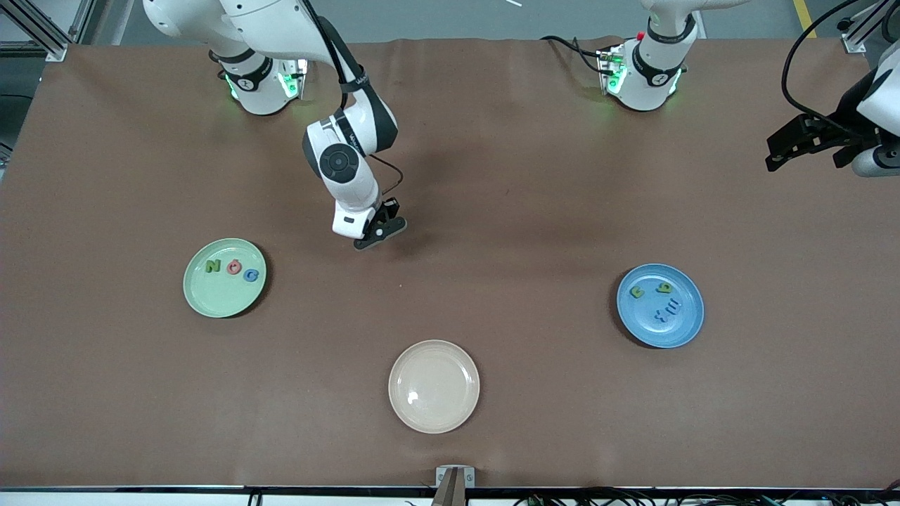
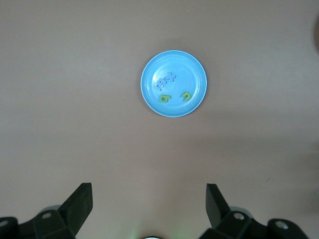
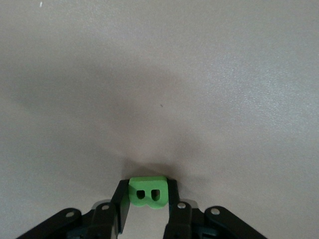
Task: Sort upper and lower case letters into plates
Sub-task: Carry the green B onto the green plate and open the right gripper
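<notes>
Bright green letter B (image 3: 147, 193) between my black fingers (image 3: 121, 204), brown table (image 1: 492, 176), mint plate (image 1: 225, 299), blue plate (image 1: 685, 330), cream plate (image 1: 434, 414).

Right arm: reaches from its base out over the middle of the table, wrist bent down.
Right gripper (image 1: 380, 235): low over the table, fingers (image 3: 121, 199) pinched on a green letter B (image 3: 147, 192).
Left arm: waits, drawn back at its own end of the table.
Left gripper (image 1: 780, 151): up in the air, fingers (image 2: 79, 199) spread wide, holding nothing.
</notes>
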`<state>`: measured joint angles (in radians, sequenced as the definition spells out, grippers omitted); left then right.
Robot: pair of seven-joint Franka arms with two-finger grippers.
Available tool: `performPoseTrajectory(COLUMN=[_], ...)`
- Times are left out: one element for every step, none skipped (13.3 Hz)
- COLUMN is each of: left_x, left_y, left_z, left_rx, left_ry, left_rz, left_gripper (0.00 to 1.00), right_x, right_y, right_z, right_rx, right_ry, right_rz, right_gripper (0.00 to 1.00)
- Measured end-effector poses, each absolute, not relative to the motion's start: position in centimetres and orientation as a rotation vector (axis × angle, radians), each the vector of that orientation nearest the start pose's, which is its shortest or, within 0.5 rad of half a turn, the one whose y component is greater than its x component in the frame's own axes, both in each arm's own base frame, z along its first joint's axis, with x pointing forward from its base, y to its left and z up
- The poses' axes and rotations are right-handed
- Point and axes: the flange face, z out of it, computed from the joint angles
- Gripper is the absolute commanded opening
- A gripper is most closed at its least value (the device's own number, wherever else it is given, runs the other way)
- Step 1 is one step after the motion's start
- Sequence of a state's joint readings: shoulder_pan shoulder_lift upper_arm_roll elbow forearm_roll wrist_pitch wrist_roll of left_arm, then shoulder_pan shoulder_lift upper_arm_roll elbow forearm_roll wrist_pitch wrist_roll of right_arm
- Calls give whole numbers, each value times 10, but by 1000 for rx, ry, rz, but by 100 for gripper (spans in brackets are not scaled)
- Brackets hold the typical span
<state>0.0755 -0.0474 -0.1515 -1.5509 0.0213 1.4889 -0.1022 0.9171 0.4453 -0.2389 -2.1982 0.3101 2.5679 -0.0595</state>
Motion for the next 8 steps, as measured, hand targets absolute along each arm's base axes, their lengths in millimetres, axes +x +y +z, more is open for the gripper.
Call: performPoseTrajectory(left_x=[530,530,530,530,530,530,530,530], left_y=[-40,-40,-40,-40,-40,-40,-40,-40], left_z=[652,652,651,651,651,651,651,651], left_rx=[-3112,-3111,-3111,-3111,-3111,-3111,-3111,-3111], left_ry=[-43,-44,-43,-44,-44,-44,-44,-44], left_rz=[21,22,22,23,22,22,22,22], left_gripper=[100,100,100,100,100,100,100,100], right_x=[433,439,452,474,499,523,544,559], right_y=[335,327,311,285,252,214,176,144], right_z=[179,183,195,218,249,281,310,329], right_rx=[-3011,-3019,-3030,-3033,-3027,-3020,-3028,-3050], right_ry=[-742,-711,-653,-581,-519,-463,-410,-362], right_rz=[110,140,187,235,274,288,273,244], right_gripper=[14,14,14,14,14,14,14,14])
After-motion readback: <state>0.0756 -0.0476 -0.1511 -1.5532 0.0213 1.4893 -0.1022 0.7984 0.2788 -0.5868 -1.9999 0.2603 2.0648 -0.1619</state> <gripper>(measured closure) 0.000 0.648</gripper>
